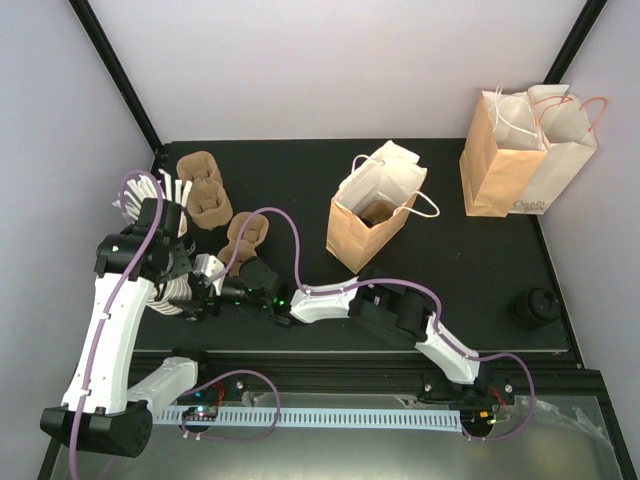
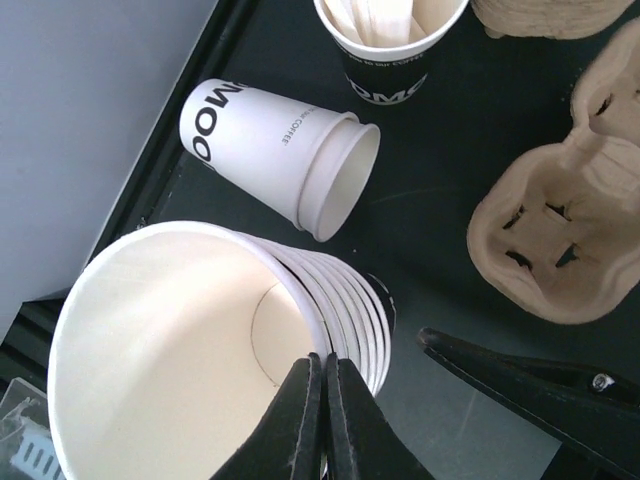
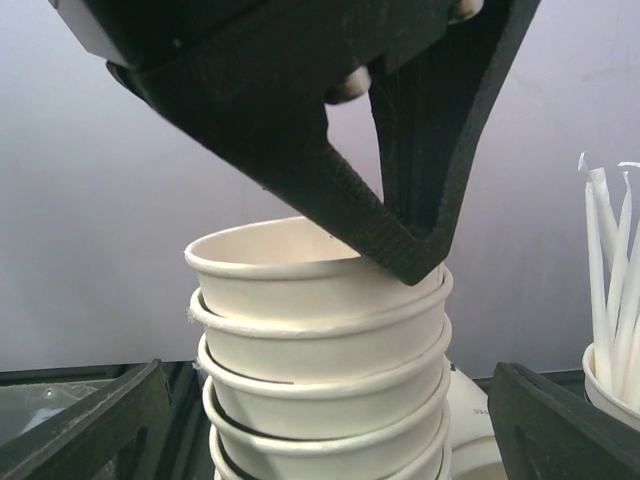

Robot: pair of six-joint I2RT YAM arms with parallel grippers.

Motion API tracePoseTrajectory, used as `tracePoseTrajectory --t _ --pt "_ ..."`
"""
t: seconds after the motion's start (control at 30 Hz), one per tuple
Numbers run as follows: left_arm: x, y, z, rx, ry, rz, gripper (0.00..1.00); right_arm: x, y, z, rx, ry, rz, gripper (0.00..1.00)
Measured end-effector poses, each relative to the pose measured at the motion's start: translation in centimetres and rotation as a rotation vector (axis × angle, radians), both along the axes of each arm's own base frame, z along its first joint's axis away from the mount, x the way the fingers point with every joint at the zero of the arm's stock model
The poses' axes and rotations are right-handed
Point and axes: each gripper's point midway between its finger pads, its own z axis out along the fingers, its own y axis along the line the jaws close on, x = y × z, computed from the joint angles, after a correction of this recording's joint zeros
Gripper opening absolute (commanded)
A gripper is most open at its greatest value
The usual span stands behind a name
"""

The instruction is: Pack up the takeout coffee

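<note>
The left pincer (image 2: 322,365) is pinched shut on the rim of the top cup (image 3: 280,270) of a stack of lidless white paper cups (image 3: 320,430), one finger inside the cup's mouth and one outside. The stack is nested, rim above rim, and the top cup shows only its bare white inside.

The right pincer (image 3: 325,368) stands wide, with a finger on either side of the stack and clear of it.

Just beside the stack, two more nested paper cups (image 2: 270,140) lie on their side on the black table (image 1: 470,270), mouths sideways to the stack. Behind them an upright cup with a black printed band (image 2: 385,75) holds paper-wrapped straws (image 3: 605,260). Brown pulp cup carriers (image 2: 560,240) lie near these cups at the left of the table.

The takeout coffee (image 1: 535,305) stands upright, black lid on, by the table's right edge, well apart from both pincers and outside every bag.

Near the middle an open brown paper bag (image 1: 365,225) with white handles stands with its mouth up; something brown sits low inside, and what it is cannot be told. At the back right corner a second brown bag (image 1: 500,165) and a white bag (image 1: 565,150) stand touching, their contents not visible.
</note>
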Motion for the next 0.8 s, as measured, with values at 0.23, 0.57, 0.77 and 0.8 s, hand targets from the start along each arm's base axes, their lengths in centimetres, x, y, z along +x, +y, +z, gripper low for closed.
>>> tracePoseTrajectory --t 0.23,0.57,0.77,0.8 --pt "0.2 0.5 0.2 0.021 -0.031 0.020 0.01 0.1 0.3 -0.2 -0.009 0.012 0.002 0.89" --pt "0.3 -1.1 -0.4 -0.048 -0.020 -0.033 0.02 1.3 0.7 -1.9 -0.080 0.082 -0.055 0.89" --pt "0.2 -1.7 -0.5 -0.078 -0.014 -0.048 0.02 1.2 0.6 -3.3 -0.118 0.108 -0.072 0.89" --pt "0.2 -1.7 -0.6 -0.081 -0.012 -0.049 0.01 1.2 0.5 -3.4 -0.117 0.110 -0.072 0.89"
